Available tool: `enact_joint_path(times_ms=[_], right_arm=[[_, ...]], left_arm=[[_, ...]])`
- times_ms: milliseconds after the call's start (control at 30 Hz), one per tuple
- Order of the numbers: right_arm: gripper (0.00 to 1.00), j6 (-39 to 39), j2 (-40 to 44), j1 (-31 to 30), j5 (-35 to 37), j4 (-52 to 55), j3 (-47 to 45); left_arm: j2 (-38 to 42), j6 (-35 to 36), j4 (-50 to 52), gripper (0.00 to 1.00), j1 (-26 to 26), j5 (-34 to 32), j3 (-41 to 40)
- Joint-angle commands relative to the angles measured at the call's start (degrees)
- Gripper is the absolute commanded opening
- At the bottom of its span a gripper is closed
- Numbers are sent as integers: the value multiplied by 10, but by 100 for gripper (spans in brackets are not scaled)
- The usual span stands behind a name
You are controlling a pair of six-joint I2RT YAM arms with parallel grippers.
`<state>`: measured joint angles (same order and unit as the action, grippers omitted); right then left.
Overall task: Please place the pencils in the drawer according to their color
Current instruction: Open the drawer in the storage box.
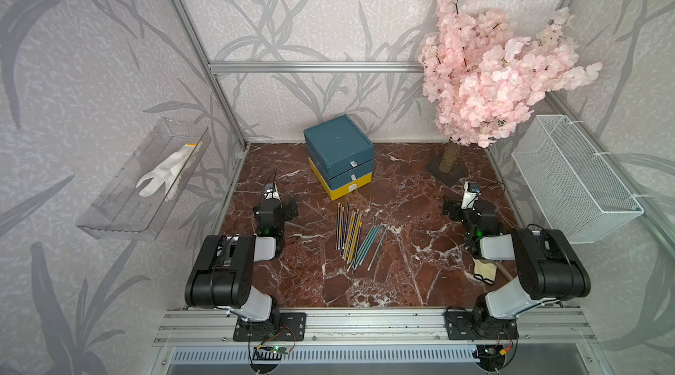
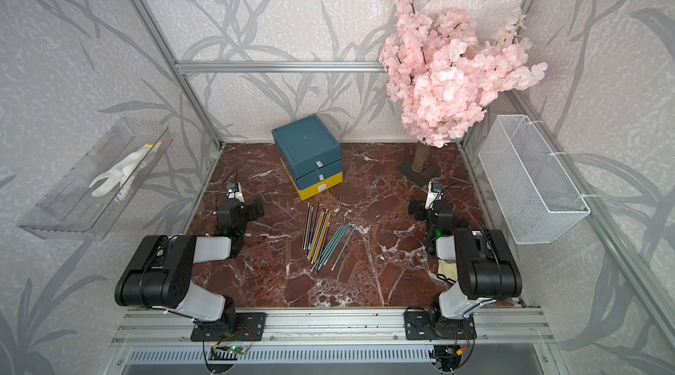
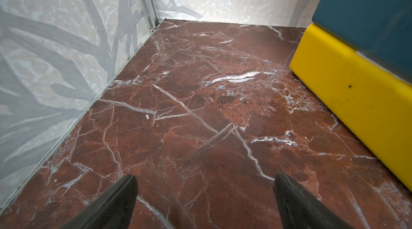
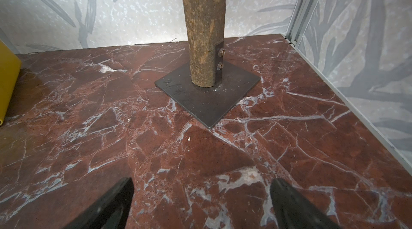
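Nothing sorted yet: thin navy, yellow and teal pencils [image 1: 356, 236] lie at 6 o'clock of the shut teal-and-yellow plastic drawer [image 1: 339, 155]. The left gripper [image 3: 205, 176] and right gripper [image 4: 201, 180] gape wide, empty.

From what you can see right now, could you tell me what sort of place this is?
Probably a staged robot test cell, not a real room: an aluminium frame holds wallpapered panels around a marble-patterned tabletop, and the blossom tree is bolted onto a metal plate.
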<state>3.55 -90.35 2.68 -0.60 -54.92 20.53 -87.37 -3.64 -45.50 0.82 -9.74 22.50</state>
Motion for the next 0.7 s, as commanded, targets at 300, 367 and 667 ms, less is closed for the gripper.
enact_joint_path(times_ms=[300,367,667], right_arm=[[99,33,114,-1,93,6,-44],[99,42,169,-1,81,66,-40],[99,365,320,35,-33,317,27]], left_arm=[[59,-14,188,100,2,-21,90],[79,-20,224,100,2,-27,105],[196,-104,413,100,-5,4,177]])
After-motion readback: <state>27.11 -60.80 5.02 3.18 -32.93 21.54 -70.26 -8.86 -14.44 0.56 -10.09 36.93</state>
